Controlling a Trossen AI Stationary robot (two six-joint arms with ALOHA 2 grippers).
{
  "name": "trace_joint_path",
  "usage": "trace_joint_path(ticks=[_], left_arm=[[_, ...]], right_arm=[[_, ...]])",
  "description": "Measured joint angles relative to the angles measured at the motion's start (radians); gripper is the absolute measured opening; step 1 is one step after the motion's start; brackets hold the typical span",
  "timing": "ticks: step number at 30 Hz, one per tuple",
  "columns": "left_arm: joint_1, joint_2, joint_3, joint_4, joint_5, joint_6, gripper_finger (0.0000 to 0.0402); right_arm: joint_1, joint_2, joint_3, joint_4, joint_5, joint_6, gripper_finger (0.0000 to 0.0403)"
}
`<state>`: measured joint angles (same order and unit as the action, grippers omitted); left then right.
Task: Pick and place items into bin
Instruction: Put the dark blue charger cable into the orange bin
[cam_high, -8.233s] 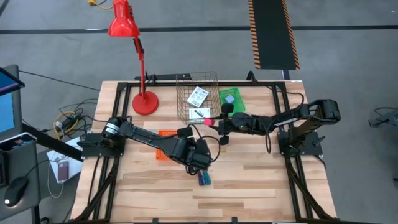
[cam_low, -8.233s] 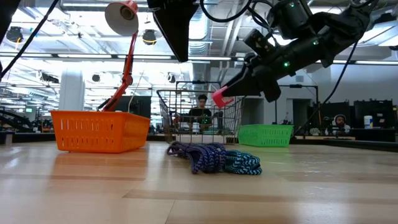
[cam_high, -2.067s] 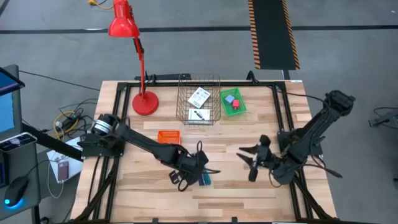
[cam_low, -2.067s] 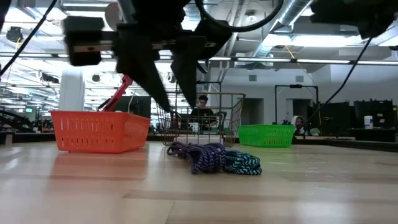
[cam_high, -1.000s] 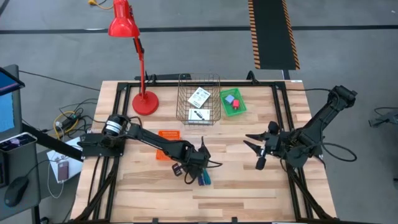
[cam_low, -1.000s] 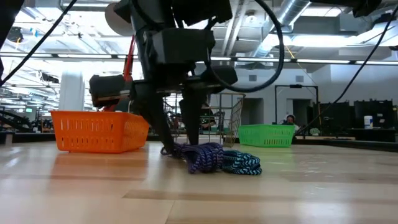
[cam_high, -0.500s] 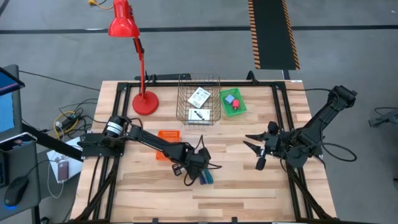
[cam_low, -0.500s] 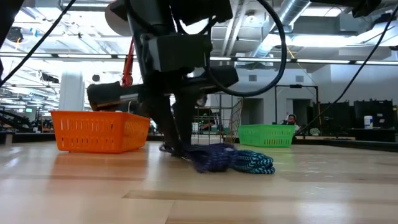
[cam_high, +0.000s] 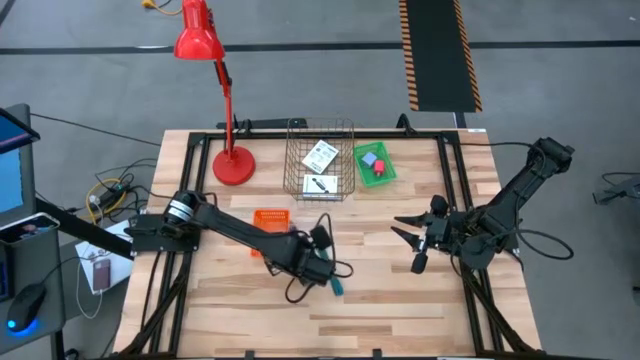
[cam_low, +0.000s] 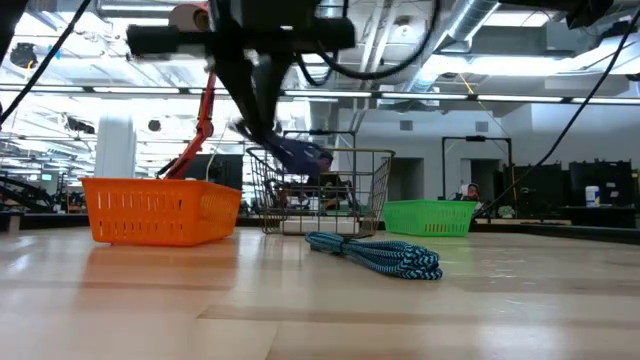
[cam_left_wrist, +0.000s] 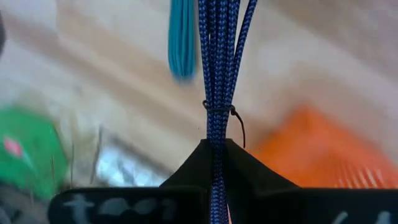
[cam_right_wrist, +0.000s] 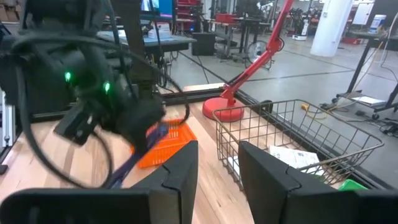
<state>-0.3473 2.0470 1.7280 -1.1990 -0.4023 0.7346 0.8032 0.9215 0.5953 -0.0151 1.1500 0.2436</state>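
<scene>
Low view: left gripper (cam_low: 262, 125) clamped on dark-blue braided cord bundle (cam_low: 297, 155), lifted; teal braided cord bundle (cam_low: 385, 257) remains on table; right gripper (cam_high: 418, 240) part-open, empty.

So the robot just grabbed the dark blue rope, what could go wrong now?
The left gripper is shut on the dark blue rope bundle, which hangs long and loose, so it might snag the wire basket rim or the orange bin while being carried. The grip is on thin strands, so the bundle could slip out. The teal rope lies just beneath on the table and could get dragged along.
</scene>
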Motion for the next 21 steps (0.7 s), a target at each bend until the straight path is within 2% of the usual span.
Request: trace_joint_path(ticks=[7, 15, 21], left_arm=[[-0.012, -0.002, 0.082, -0.375, -0.160, -0.134, 0.0002], [-0.020, -0.022, 0.083, -0.371, -0.235, -0.125, 0.0001], [-0.003, -0.055, 0.065, -0.366, -0.214, -0.174, 0.0001]], right_arm=[[0.000, 0.000, 0.000, 0.000, -0.001, 0.001, 0.0108], [0.000, 0.000, 0.000, -0.006, -0.003, 0.001, 0.0108], [0.000, 0.000, 0.000, -0.010, -0.031, 0.018, 0.0108]])
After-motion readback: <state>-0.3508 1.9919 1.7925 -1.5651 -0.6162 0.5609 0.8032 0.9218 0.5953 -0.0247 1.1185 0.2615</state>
